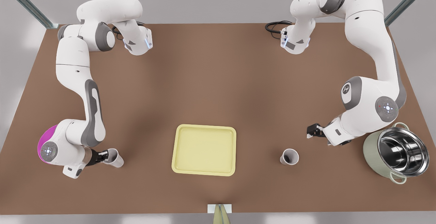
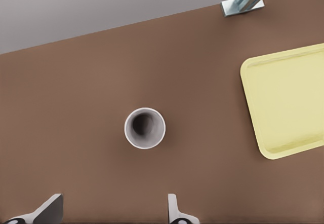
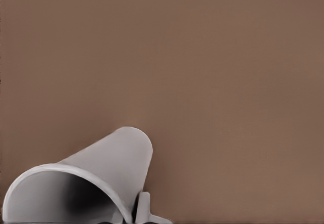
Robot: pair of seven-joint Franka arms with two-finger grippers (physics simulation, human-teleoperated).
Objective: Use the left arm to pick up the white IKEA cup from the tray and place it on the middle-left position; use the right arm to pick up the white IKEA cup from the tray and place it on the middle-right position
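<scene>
Since my right pincer (image 1: 102, 156) is clenched on a cup (image 1: 114, 158), the coming move turns on how that cup hangs. Its long axis is tilted well off upright. In the right wrist view the mouth (image 3: 61, 193) opens back toward my wrist and the base points away over bare table, with one fingertip (image 3: 144, 207) showing against the wall near the rim. It sits at the front view's left, well apart from the tray (image 1: 204, 128), with the table (image 1: 218, 81) beneath it. I judge it must be brought upright before it is set down, or it will land on its edge and roll.

My left pincer (image 1: 312, 131) is released, and in the left wrist view its fingers (image 2: 174, 211) stand spread with nothing between them. The other cup (image 1: 289, 156) stands upright on the table, mouth up, between that pincer and the tray and touching neither. From the left wrist it lies ahead of the open fingers (image 2: 145, 128). The left arm is the nearer one to it, and I judge that cup placed, so this arm waits.

By count:
- two cups, one held and one standing
- one tray, with no cup on it
- two arms
- one steel pot (image 1: 396, 154) beside the left arm
- one magenta dish (image 1: 46, 139), partly hidden behind the right arm
</scene>
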